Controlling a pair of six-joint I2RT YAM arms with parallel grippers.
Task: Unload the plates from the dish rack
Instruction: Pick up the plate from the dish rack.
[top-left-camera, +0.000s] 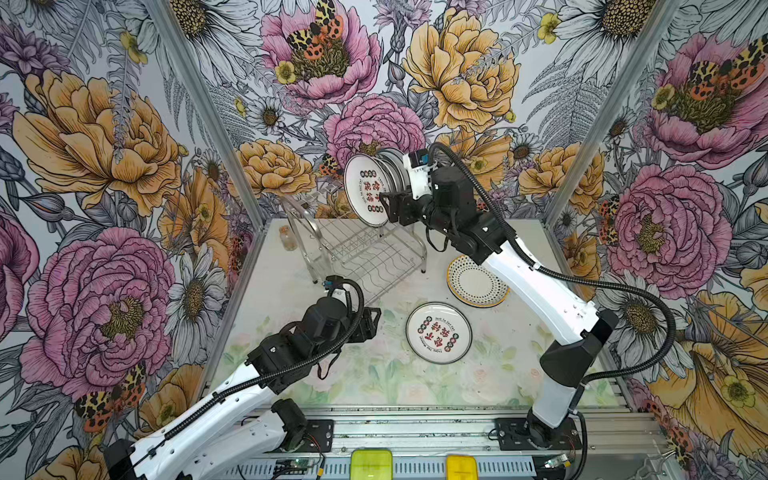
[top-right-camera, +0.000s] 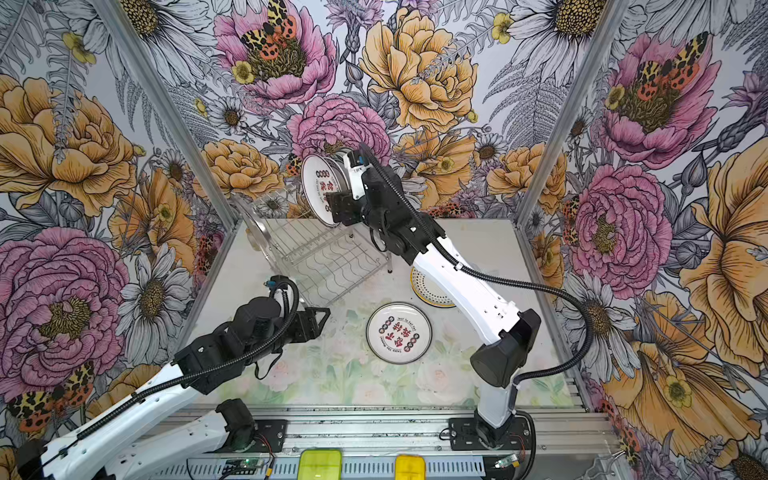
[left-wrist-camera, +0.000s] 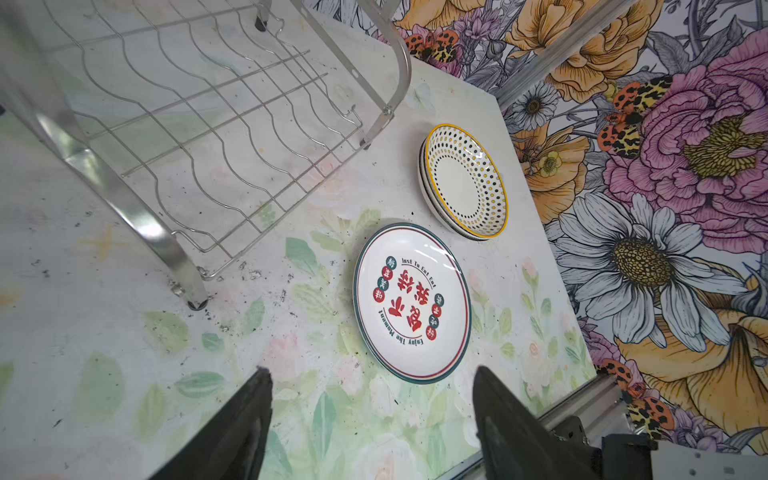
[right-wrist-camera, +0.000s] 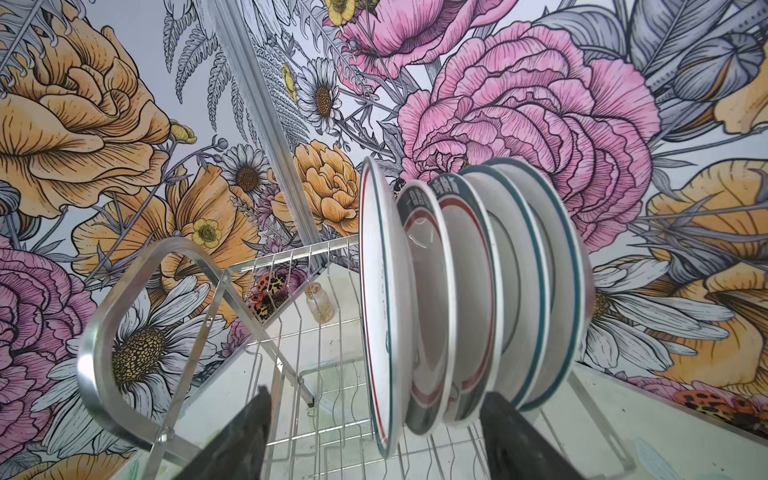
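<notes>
1. About five plates (right-wrist-camera: 478, 291) stand on edge in a tight row at one end of the dish rack's (top-left-camera: 361, 249) upper tier. The slotted wires keep them upright, so their rims are free for a pinch.
2. Unloaded plates lie flat on the table (top-left-camera: 519, 374) beside the rack, where they cannot roll. One is a plate with red characters (left-wrist-camera: 411, 303). The other is a dotted plate (left-wrist-camera: 465, 178) resting on another plate.
3. The right arm reaches far forward and up, its wrist bent toward the front plate (top-left-camera: 368, 191) of the row. The right gripper (right-wrist-camera: 376, 392) sits at that plate's lower rim. Its jaws are apart with the nearest plate edges between them, and no pad visibly presses yet. It looks set to take the front one.
4. The left arm sits low and folded. The left gripper (top-left-camera: 372, 322) hovers over the table by the rack's near corner, facing the plate with red characters. Its jaws are spread and empty.
</notes>
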